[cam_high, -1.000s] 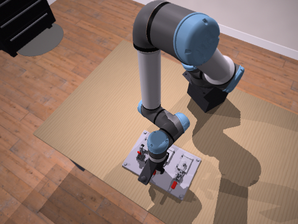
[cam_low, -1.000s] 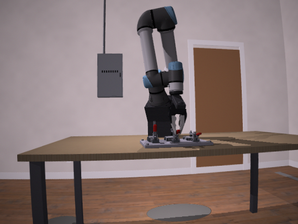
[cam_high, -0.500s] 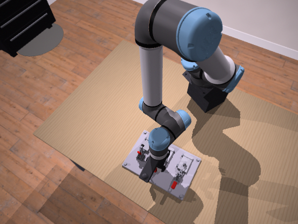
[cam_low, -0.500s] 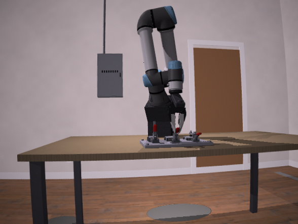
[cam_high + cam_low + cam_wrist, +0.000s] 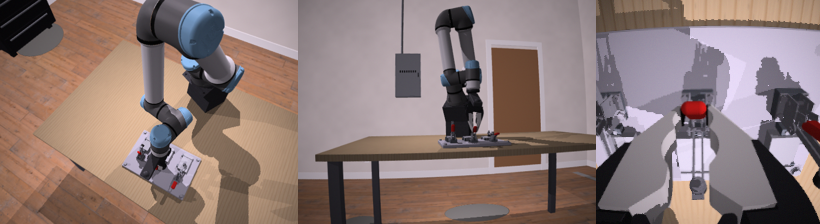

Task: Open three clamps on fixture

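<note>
Fixture point(image 5: 475, 143): a pale grey plate lying flat on the tabletop point(image 5: 399, 147), nearer the front edge than the arm's black pedestal point(image 5: 215, 101) behind it; three toggle clamps with red handle grips stand in a row along it.
Left clamp point(image 5: 452, 127): in the exterior view its red handle stands upright.
Middle clamp point(image 5: 693, 108): its red grip sits between the two grey fingers; in the exterior view the handle point(image 5: 475, 129) leans near upright.
Right clamp point(image 5: 496, 134): handle lies low and roughly level, pointing toward the right edge of the tabletop; in the top view its red grip point(image 5: 174, 185) points at the front edge.
Jaws: the gripper point(image 5: 475, 121) points down over the fixture's middle, nearly closed, pinched on the middle clamp's red handle.
</note>
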Controlling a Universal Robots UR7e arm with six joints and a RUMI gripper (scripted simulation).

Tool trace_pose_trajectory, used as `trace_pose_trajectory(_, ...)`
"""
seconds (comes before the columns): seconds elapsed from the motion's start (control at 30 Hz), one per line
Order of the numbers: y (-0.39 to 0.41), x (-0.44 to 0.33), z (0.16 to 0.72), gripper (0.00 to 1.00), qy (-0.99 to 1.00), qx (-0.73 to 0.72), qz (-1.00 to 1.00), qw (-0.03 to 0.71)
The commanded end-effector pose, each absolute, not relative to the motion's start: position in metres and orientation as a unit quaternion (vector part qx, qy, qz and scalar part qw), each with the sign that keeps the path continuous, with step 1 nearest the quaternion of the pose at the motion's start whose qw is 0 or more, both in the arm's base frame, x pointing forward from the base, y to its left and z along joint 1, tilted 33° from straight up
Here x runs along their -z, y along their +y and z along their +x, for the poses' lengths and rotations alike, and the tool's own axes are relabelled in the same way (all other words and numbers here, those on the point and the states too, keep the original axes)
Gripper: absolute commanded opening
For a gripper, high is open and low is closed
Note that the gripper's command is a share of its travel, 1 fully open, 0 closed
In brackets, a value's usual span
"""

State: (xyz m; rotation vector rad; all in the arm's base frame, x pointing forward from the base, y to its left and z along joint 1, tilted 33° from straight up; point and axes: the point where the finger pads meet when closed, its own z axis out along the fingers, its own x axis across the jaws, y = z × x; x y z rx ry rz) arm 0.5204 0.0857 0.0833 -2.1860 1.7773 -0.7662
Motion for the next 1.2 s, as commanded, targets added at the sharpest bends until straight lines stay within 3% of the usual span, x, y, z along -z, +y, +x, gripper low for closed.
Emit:
trace_pose_trajectory(0.0, 0.083, -0.081, 0.515, 0.0, 0.606, 0.26, -0.744, 0.109)
trace_pose_trajectory(1.17, 0.08, -0.074, 0.504, 0.0, 0.606, 0.259, -0.744, 0.108)
